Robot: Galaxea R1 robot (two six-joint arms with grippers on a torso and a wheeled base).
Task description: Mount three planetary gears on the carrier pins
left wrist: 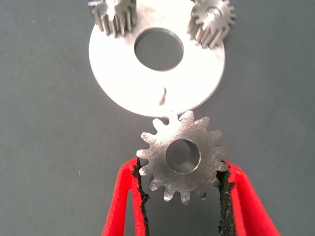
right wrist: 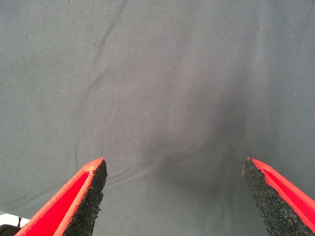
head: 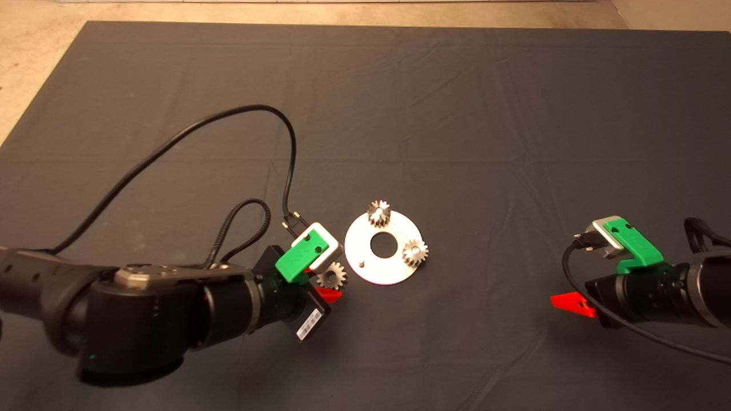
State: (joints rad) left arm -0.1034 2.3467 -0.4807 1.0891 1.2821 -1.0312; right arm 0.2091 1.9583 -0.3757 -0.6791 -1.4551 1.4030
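Dark mat (head: 457,114): filled the frame. Round plate (head: 384,268): centre frame, two planetary gears (head: 378,213) (head: 415,252) seated, one carrier pin (head: 362,263) bare. Left gripper (left wrist: 183,189): clamped on third gear (left wrist: 183,156) (beside plate's lower-left rim). Right gripper (right wrist: 172,196): lower right, spread wide, held nothing.

Left claw (left wrist: 183,184) clamped, right claw (right wrist: 174,196) agape

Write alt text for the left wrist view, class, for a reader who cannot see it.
The left gripper holds a planetary gear flat between its red fingers, just short of the round plate. Two gears already sit on pins; one bare carrier pin remains.
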